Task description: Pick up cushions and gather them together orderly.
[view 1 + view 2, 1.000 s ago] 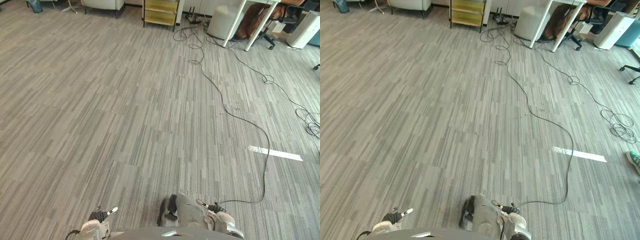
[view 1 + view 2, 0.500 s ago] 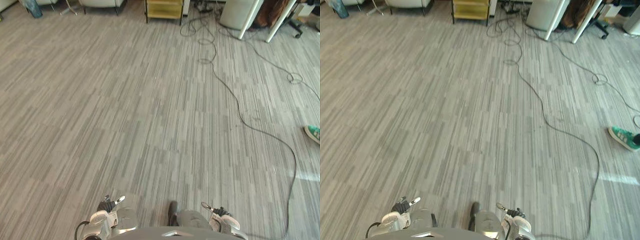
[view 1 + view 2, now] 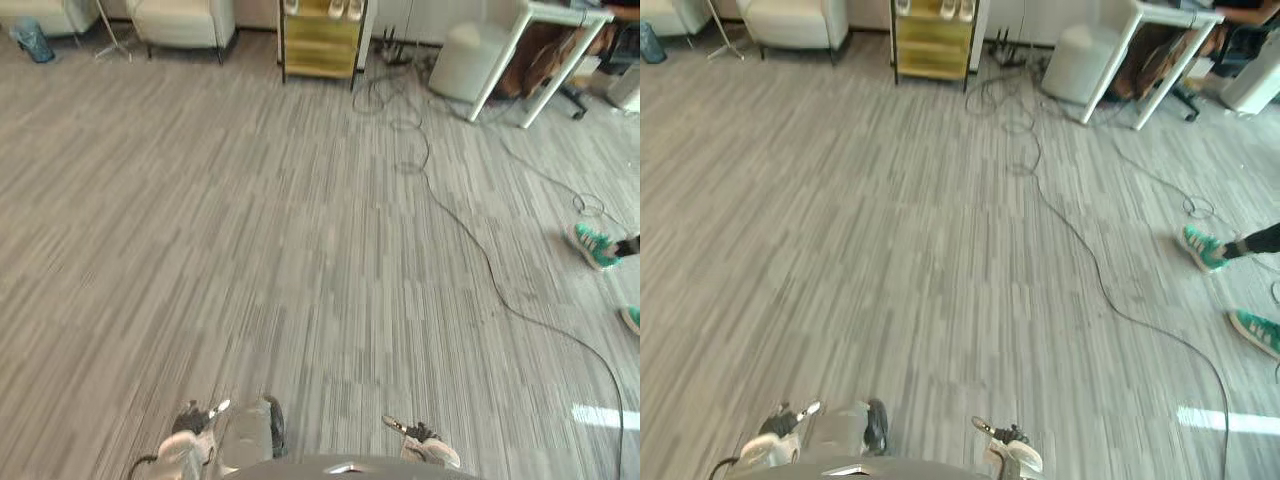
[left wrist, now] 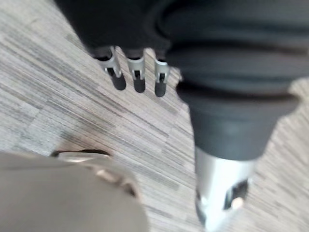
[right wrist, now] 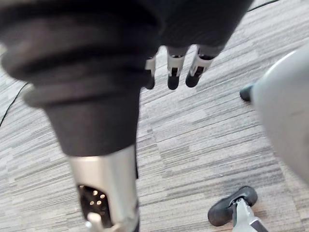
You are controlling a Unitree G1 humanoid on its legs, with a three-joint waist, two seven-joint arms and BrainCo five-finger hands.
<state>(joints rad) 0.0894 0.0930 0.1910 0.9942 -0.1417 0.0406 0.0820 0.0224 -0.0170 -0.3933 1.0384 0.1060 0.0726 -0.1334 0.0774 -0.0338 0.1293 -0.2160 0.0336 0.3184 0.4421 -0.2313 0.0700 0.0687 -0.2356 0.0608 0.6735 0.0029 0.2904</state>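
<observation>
Nothing held in either: left robot hand low at the near edge over the grey carpet floor, fingers straight and released. Right robot hand alongside, well apart, likewise released with fingers straight. Farther out across the carpet, a yellow shelf unit by the far wall, a cream armchair to its left, a person's green shoes off to the right.

Looking along the right hand: dark ribbed cover close up, silver dark-tipped fingers straight in a row, silver thumb apart from them. Holds nothing. Hangs clear above a grey carpet floor of narrow stripes, touching none of it.
</observation>
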